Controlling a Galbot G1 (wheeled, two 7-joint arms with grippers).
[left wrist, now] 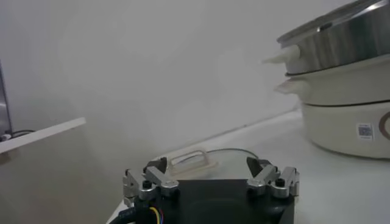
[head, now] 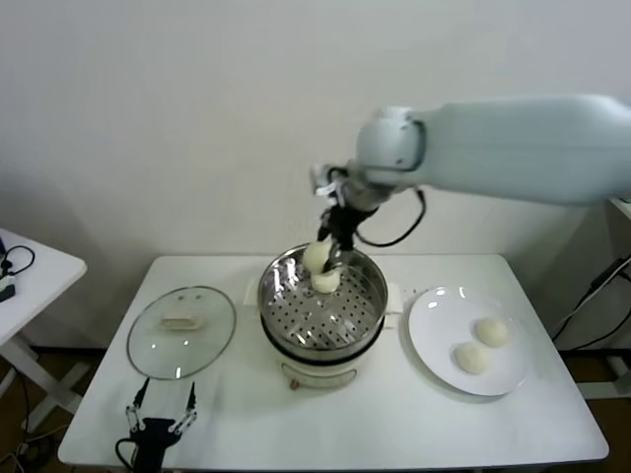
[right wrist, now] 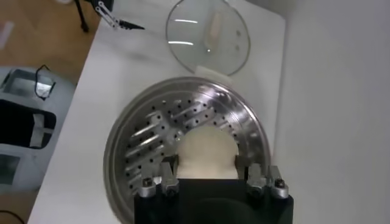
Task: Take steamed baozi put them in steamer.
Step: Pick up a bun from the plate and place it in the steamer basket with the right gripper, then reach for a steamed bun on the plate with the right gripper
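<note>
At the table's near left corner the left gripper (head: 158,412) sat parked low, its fingers (left wrist: 144,182) spread wide with nothing between them, pointing toward the glass lid (head: 181,331) lying flat just ahead of the fingertips. Past the lid stood the steamer (head: 321,307), its perforated steel basket on the cream pot base.

The right arm reached in from the right side high over the table, its long pale forearm running nearly level before the wrist bent sharply down over the far rim of the steamer. The right gripper (head: 329,258) hung almost vertical there, fingers (right wrist: 167,173) set wide around a steamed baozi (right wrist: 206,152), one finger on each side of the bun. Directly below the fingertips lay the holed floor of the basket, and a second bun (head: 326,281) rested on it just under the held one.

Farther right, well apart from the fingers, a white plate (head: 436,317) carried two more buns (head: 491,331) lying near each other.
</note>
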